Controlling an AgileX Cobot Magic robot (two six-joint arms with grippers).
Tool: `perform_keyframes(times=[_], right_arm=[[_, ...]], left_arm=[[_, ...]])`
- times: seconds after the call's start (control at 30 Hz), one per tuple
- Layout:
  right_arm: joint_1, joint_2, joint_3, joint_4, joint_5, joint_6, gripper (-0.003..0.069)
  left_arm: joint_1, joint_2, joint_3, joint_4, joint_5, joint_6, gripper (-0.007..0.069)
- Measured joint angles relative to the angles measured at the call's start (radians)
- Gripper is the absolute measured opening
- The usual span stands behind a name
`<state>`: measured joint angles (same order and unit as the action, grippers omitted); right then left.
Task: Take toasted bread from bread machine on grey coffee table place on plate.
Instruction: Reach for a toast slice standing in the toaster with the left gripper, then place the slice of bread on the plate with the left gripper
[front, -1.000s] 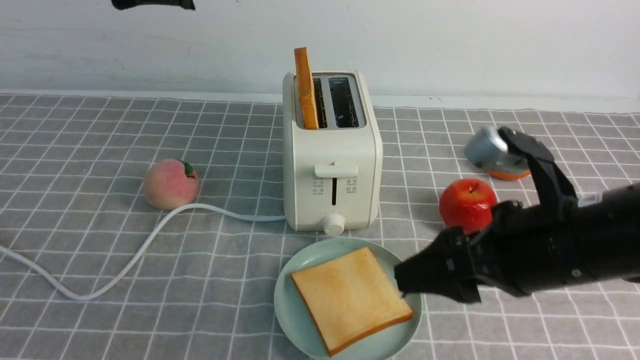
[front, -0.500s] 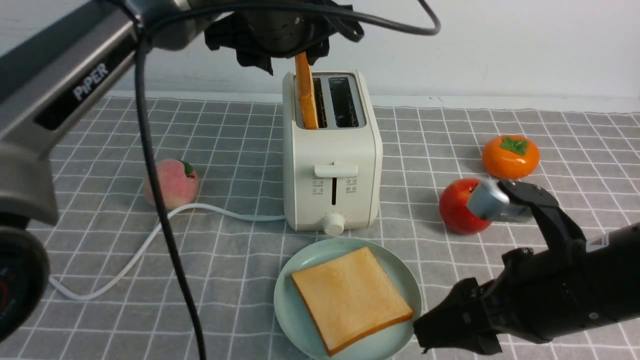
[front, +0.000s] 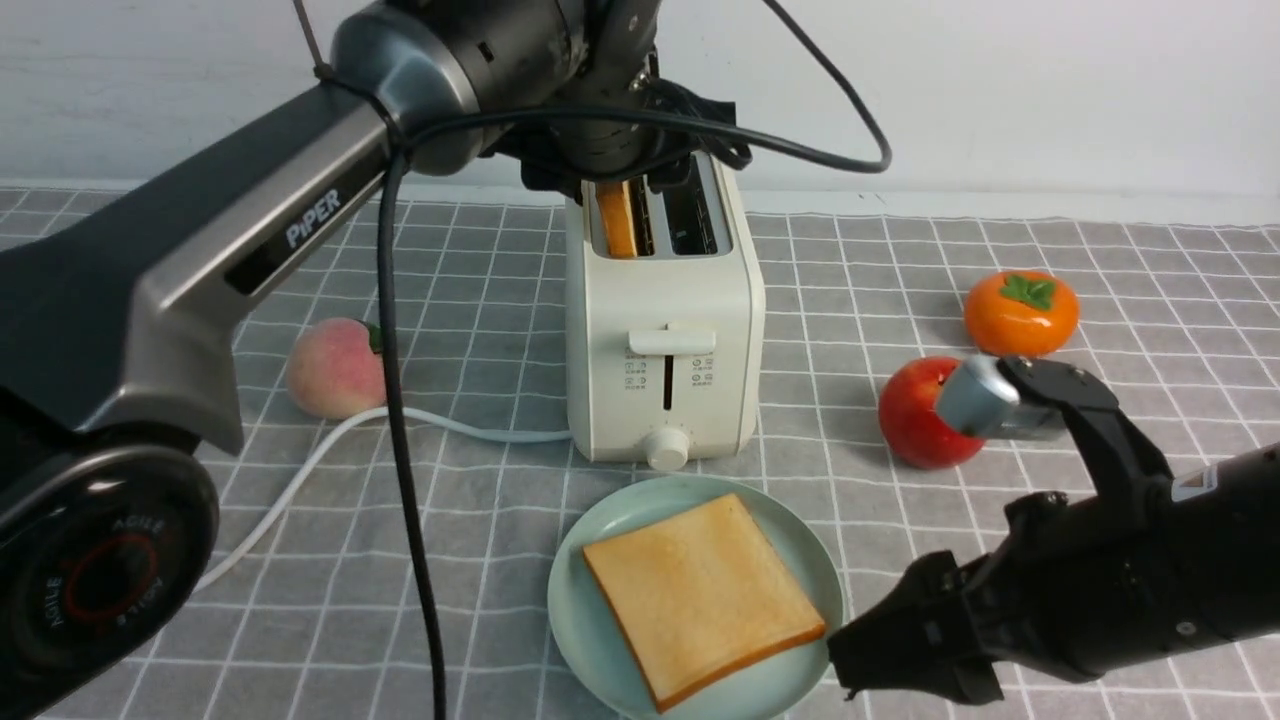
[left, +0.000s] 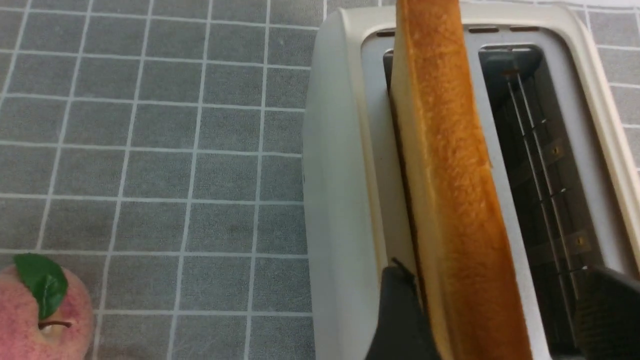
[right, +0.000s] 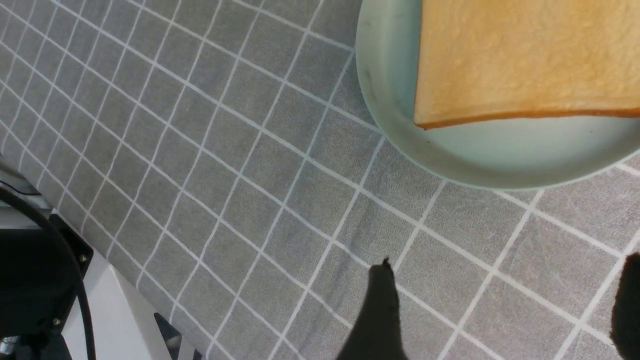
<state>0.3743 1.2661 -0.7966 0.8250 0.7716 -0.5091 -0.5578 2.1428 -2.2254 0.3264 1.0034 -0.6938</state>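
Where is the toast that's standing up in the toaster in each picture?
Front view: upright toast sticks out of the toaster, in the slot on the robot's left.
Left wrist view: it fills the middle, crust up, in the slot nearer the peach.
Right wrist view: not there; only the flat slice on the plate.
Shared landmark: grey grid cloth.

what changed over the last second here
The left gripper came down from above, open, and now straddles the standing slice in the toaster. The right gripper, open, backed off the plate, uncovering the orange fruit. The flat slice, peach and apple stayed put.
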Motion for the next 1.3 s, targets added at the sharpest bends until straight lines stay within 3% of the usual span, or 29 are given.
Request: perform_keyframes(times=[0.13, 0.23, 0.47, 0.53, 0.87, 1.1, 1.3], right_arm=[[0.0, 0.0, 0.0, 0.0, -0.007, 0.0, 0.0571], [0.0, 0.0, 0.0, 0.0, -0.008, 0.0, 0.0571], [0.0, 0.0, 0.0, -0.003, -0.01, 0.0, 0.0568], [0.0, 0.0, 0.0, -0.003, -0.011, 0.0, 0.0568], [0.0, 0.0, 0.0, -0.008, -0.011, 0.0, 0.0568], [-0.001, 0.0, 0.0, -0.097, -0.01, 0.014, 0.0568], [-0.108, -0.046, 0.0, -0.286, -0.007, 0.242, 0.0568]], left_arm=[[0.002, 0.002, 0.0, 0.015, -0.013, 0.005, 0.0421], [0.002, 0.002, 0.0, 0.035, -0.013, 0.008, 0.0355], [0.003, -0.05, -0.006, 0.04, 0.007, 0.052, 0.0034], [0.003, -0.084, -0.022, 0.048, 0.028, 0.073, -0.0011], [0.004, -0.328, -0.074, 0.061, 0.25, 0.172, -0.0013], [0.005, -0.417, 0.082, -0.263, 0.25, 0.33, -0.0013], [0.004, -0.413, 0.362, -0.468, 0.246, 0.407, -0.0013]])
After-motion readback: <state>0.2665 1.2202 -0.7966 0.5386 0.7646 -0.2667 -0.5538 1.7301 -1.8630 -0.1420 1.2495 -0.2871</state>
